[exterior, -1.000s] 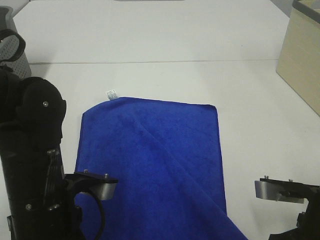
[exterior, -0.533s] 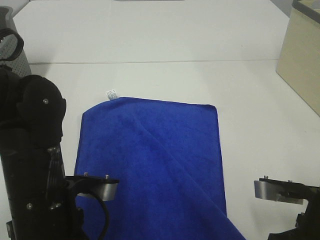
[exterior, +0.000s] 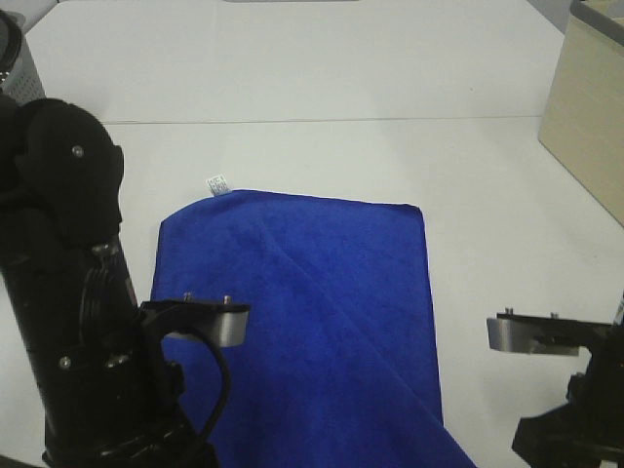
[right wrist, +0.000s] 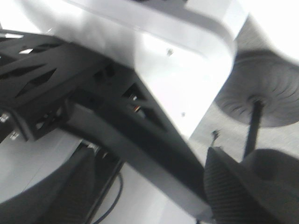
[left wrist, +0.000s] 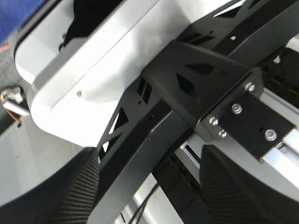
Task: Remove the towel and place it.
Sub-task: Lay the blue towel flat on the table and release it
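Observation:
The royal-blue towel [exterior: 312,312] lies flat on the white table [exterior: 292,68], with a diagonal fold line and a small white tag [exterior: 215,183] at its far left corner. Its near edge runs off the bottom of the exterior view. My left arm [exterior: 73,292] stands at the towel's near left, and my right arm [exterior: 565,390] at its near right. Both wrist views look at the robot's frame below the table. The left gripper [left wrist: 149,198] and the right gripper [right wrist: 149,191] are open and empty. A blue patch [left wrist: 9,14] shows in a corner of the left wrist view.
A grey perforated basket [exterior: 15,58] stands at the back left, partly hidden by my left arm. A beige box [exterior: 590,127] stands at the right edge. A seam [exterior: 322,121] crosses the table behind the towel.
My left arm has risen and shifted a little to the right, over the towel's left edge. My right arm has moved slightly up and to the left. The towel has not moved.

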